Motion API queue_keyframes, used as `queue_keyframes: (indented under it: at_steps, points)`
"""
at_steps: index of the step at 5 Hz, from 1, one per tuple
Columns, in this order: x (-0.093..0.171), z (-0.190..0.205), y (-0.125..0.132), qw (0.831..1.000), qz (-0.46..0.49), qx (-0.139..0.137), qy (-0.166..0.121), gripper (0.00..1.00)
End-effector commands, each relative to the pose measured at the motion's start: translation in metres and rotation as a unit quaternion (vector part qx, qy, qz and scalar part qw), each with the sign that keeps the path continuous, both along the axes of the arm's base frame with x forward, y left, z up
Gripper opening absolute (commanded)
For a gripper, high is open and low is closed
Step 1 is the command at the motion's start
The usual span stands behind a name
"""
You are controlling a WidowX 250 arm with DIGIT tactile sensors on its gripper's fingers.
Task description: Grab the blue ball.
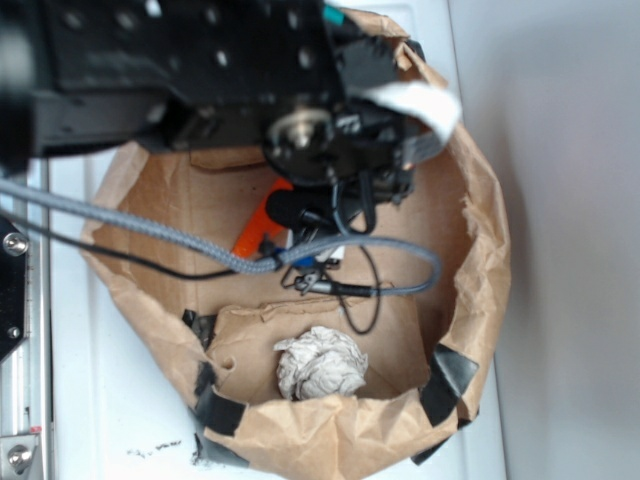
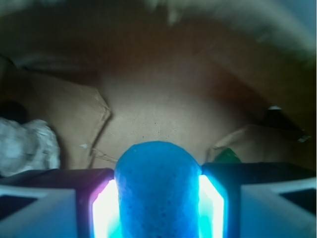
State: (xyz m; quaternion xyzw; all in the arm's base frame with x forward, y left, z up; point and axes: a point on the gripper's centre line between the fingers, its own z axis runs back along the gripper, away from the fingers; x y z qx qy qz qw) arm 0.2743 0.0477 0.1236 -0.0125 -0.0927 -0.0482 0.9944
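Brown paper forms 1 crumpled bag [image 1: 480,250] w/ rolled-down walls, patched at the rim by black tape pieces [image 1: 447,380], and all objs are contained in it. 1 blue ball [image 2: 157,191] is seen in the wrist view, pinched between the 2 jaws of the gripper [image 2: 157,208]; the pads are pressed against both its sides, lit up white-blue. In the exterior view only a small blue patch [image 1: 303,262] of it is visible under the arm, approx. mid-bag. 1 white paper ball [image 1: 320,365] is lodged near the front wall, well apart from the gripper; in the wrist view it is at far left [image 2: 25,146]. 1 orange carrot [image 1: 262,225] is partly hidden beside the gripper. 1 grey braided cable [image 1: 150,232] and thin black wires are draped across the bag. Bare cardboard floor [image 2: 163,104] is left open ahead of the ball; room is bounded by the paper walls on every side.
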Motion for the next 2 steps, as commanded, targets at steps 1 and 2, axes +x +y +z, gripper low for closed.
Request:
queue_keyframes:
  at_steps: [1, 2]
  points:
    - [0.018, 0.0549, -0.0118, 0.998, 0.054, 0.032, -0.02, 0.0]
    - [0.018, 0.062, -0.0142, 0.997, 0.069, 0.045, -0.008, 0.0]
